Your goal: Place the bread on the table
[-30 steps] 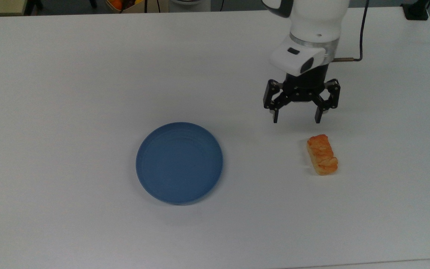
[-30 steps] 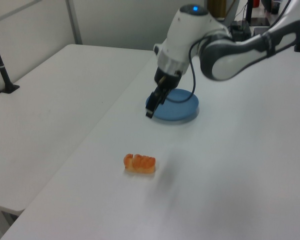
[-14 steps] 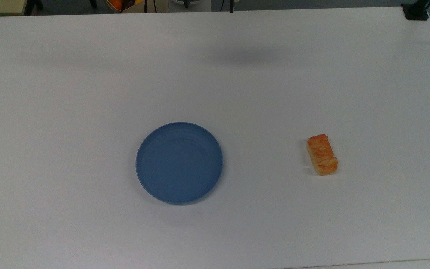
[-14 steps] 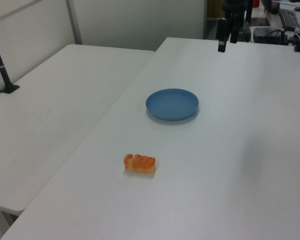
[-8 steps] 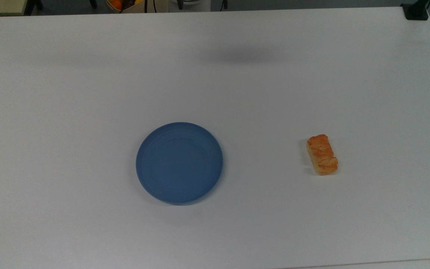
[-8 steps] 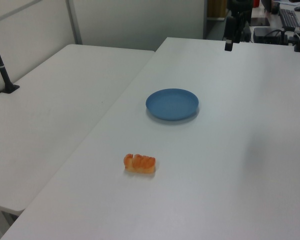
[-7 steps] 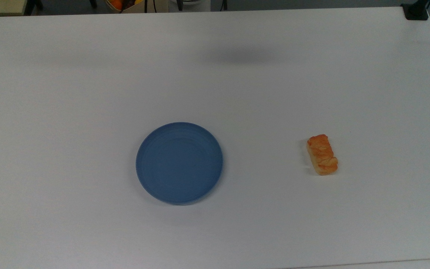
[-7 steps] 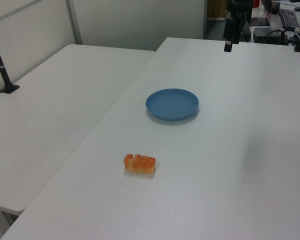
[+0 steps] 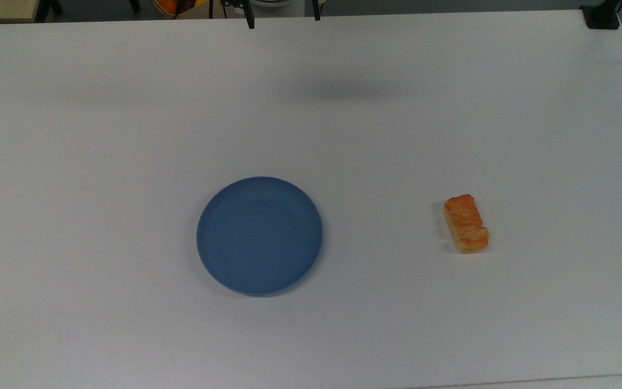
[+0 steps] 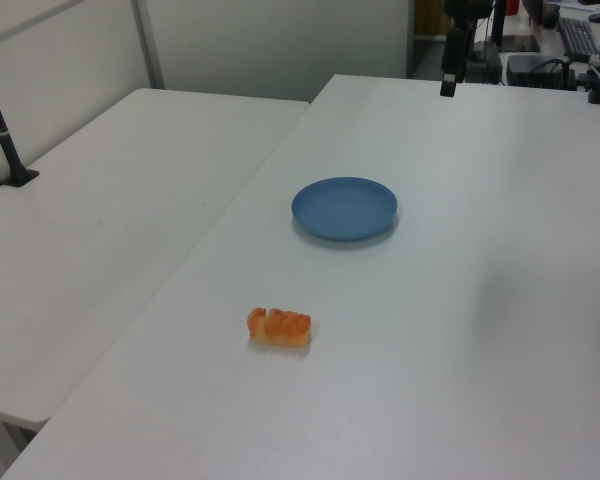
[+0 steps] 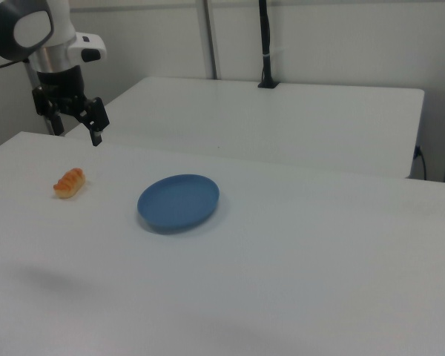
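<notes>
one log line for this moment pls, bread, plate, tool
bread: lying on table, apart from plate | blue plate: empty | tool: open, raised, holding nothing | task: placement not done

The gripper (image 9: 281,19), which hung just above the bread two seconds back, has risen and drawn away toward the tabletop's far edge; its fingers (image 9: 248,21) now show at the top view's upper edge.
</notes>
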